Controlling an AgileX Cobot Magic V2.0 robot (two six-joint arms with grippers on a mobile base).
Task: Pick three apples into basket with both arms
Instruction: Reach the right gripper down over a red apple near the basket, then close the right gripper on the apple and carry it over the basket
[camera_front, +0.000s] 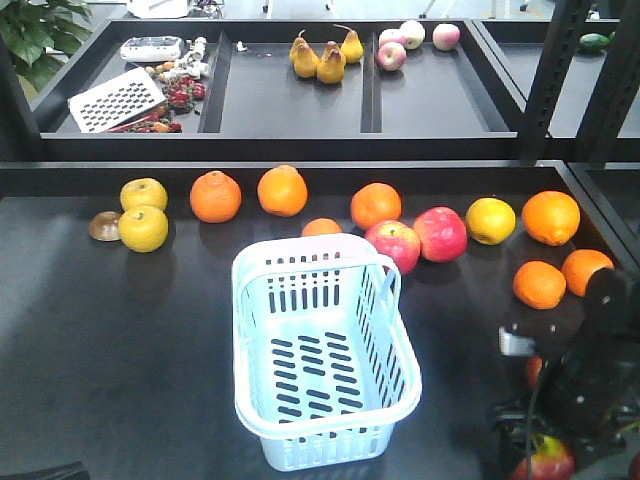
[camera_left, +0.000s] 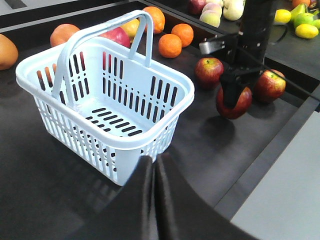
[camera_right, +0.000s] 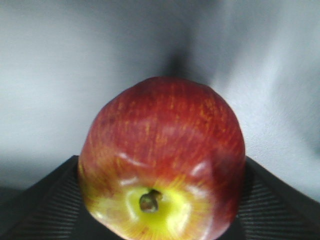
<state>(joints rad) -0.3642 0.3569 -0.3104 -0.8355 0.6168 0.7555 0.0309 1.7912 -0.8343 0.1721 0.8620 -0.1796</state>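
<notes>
Three dark red apples sit to the right of the basket (camera_left: 125, 145) in your left wrist view: the near apple (camera_left: 243, 102), the left apple (camera_left: 209, 71) and the far apple (camera_left: 270, 85); none of them is in the basket. Your right pincer (camera_left: 233, 100) is clamped on the near apple; in the right wrist view its ribbed fingers (camera_right: 45, 205) press both sides of the fruit, with the stem and yellow-green patch facing the camera; you cannot tell whether that apple rests on the black surface (camera_left: 50, 190) or hangs just above it. Your left pincer (camera_left: 155, 167) has its two dark tips pressed together with nothing between them, well away from the basket. The basket stands upright on the surface with one swing handle (camera_left: 100, 35) raised; behind it lie oranges (camera_front: 215, 196) and two pinkish-red apples (camera_front: 420, 238), touching each other.
</notes>
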